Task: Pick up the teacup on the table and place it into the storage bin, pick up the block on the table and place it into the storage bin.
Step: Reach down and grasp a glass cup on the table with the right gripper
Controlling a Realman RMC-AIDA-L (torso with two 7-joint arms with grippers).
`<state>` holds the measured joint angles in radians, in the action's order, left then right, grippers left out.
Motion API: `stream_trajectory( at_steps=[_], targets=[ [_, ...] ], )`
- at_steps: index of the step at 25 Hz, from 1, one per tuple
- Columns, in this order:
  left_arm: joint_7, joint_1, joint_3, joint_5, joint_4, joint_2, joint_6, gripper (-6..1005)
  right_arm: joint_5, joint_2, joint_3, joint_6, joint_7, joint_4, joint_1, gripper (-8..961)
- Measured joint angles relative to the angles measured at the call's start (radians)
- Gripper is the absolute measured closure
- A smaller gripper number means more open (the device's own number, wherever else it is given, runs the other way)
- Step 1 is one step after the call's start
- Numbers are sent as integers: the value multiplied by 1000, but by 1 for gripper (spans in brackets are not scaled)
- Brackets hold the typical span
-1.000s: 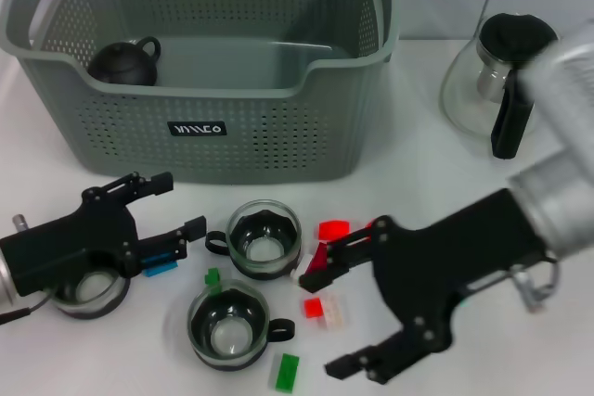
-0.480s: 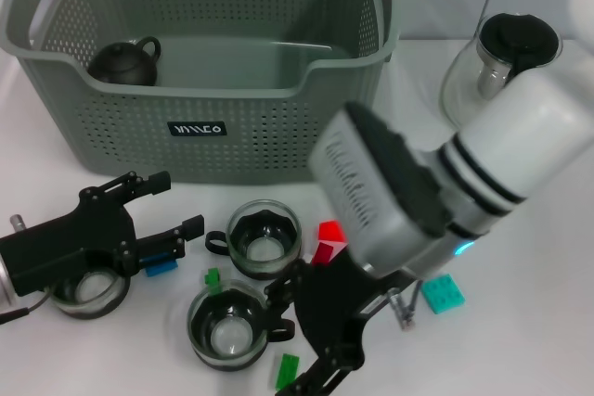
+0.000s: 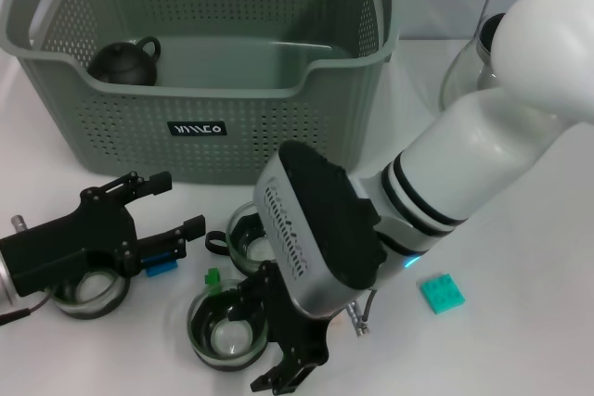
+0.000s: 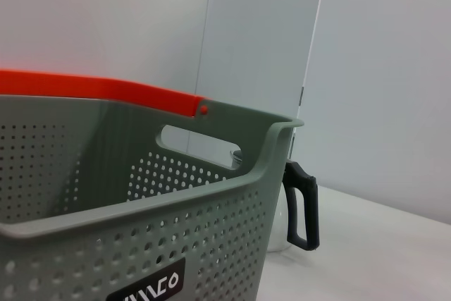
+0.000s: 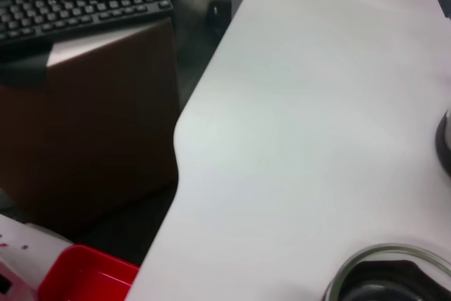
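The grey storage bin (image 3: 278,127) stands at the back, and its orange handle clip (image 4: 106,93) shows in the left wrist view. One glass teacup (image 3: 221,333) sits at the front, with my right gripper (image 3: 283,364) low beside it, close to the table's front edge. A second teacup (image 3: 243,232) is half hidden behind the right arm. A third teacup (image 3: 88,296) lies under my left gripper (image 3: 176,203), which is open and holds nothing. A blue block (image 3: 160,267), a small green block (image 3: 213,276) and a teal block (image 3: 443,292) lie on the table.
A black teapot (image 3: 125,62) rests inside the bin. A glass pot (image 3: 464,76) stands at the back right, its black handle (image 4: 303,206) beside the bin. The right wrist view shows the table's edge (image 5: 180,139), a brown box (image 5: 91,111) beyond it and a teacup rim (image 5: 391,273).
My right arm has swung left and forward across the table, covering the red and green blocks in the middle and uncovering the teal block. The left arm has not moved.
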<state>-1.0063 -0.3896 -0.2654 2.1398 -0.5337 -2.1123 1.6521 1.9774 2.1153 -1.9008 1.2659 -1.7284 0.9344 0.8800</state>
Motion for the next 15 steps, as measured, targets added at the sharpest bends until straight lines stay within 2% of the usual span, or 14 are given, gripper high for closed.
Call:
stream_trajectory(
  at_steps=[15],
  targets=[
    [0, 5, 0, 0, 6, -5, -11, 171, -31, 7, -180, -196, 0, -5, 7, 242]
  ],
)
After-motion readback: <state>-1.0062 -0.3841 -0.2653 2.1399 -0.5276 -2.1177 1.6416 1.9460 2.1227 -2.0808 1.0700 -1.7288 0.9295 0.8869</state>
